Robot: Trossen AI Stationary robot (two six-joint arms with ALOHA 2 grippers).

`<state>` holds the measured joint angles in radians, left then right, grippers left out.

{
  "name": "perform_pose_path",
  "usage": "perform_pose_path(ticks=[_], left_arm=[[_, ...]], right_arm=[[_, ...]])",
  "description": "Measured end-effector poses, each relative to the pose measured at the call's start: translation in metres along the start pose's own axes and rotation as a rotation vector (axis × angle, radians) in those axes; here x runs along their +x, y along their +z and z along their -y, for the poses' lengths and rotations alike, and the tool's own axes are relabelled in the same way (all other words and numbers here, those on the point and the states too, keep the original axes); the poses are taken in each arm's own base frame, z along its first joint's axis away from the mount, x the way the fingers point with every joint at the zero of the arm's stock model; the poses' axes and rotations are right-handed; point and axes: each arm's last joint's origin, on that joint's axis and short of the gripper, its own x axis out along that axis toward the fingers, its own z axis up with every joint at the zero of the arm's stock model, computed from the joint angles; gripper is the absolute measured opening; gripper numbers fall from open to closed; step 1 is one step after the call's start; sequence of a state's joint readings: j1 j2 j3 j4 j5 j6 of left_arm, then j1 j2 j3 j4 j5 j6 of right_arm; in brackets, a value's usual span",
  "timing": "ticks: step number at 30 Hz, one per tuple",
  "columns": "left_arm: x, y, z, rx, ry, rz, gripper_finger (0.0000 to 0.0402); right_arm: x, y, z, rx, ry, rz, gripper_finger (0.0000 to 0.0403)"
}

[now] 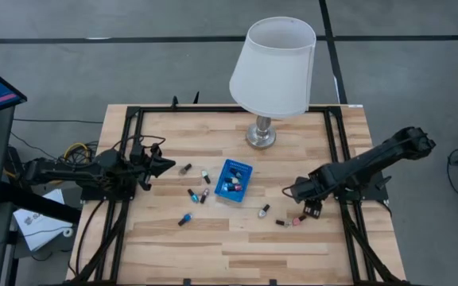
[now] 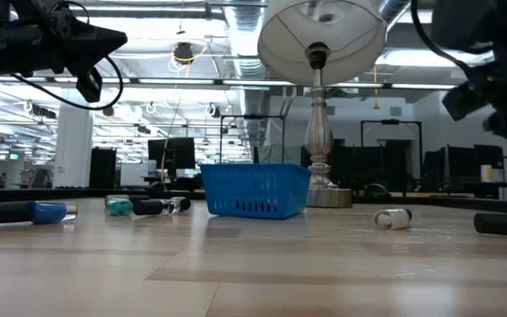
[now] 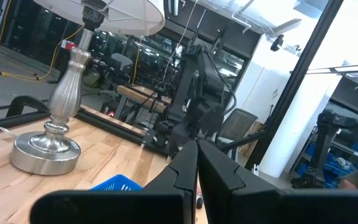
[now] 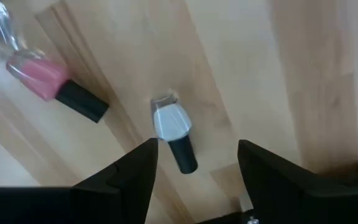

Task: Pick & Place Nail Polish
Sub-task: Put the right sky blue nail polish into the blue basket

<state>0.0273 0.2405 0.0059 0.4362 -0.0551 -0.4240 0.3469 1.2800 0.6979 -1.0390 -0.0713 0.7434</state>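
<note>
Hovering over the desk (image 1: 237,238), the right pincer (image 4: 194,155) stood wide above a pale nail polish bottle (image 4: 174,132); a pink bottle (image 4: 48,84) lay nearby. The left pincer (image 1: 168,165) was closed, empty, raised high well left of the blue basket (image 1: 245,169).

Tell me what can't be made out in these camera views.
- Bottles inside the blue basket: hidden by its wall in the low view; high view too small to count them.
- Right gripper: cut off by the low view's right edge.
- Pink bottle: its label is blurred in the right wrist view.
</note>
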Motion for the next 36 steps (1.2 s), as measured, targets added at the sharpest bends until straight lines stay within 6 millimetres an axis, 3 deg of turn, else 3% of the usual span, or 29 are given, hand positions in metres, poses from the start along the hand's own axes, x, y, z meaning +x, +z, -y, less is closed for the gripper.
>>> perform_pose_path(ticks=[15,22,26,33,36], left_arm=[[0.0,0.0,0.0,0.0,-0.001,0.002,0.0008],[0.0,0.001,0.0,0.0,-0.003,0.007,0.0008],[0.0,0.001,0.0,0.0,-0.004,0.008,0.0008],[0.0,0.001,0.001,-0.001,-0.007,0.015,0.0008],[0.0,0.001,0.001,-0.001,-0.007,0.015,0.0008]], right_arm=[[0.04,-0.018,0.008,0.007,0.016,-0.067,0.0214],[0.05,-0.021,0.011,0.001,0.033,-0.046,0.0201],[0.051,-0.021,0.013,-0.006,0.023,-0.054,0.016],[0.049,-0.016,0.013,-0.012,0.057,-0.054,0.0022],[0.047,-0.014,0.012,-0.031,0.068,-0.05,0.001]])
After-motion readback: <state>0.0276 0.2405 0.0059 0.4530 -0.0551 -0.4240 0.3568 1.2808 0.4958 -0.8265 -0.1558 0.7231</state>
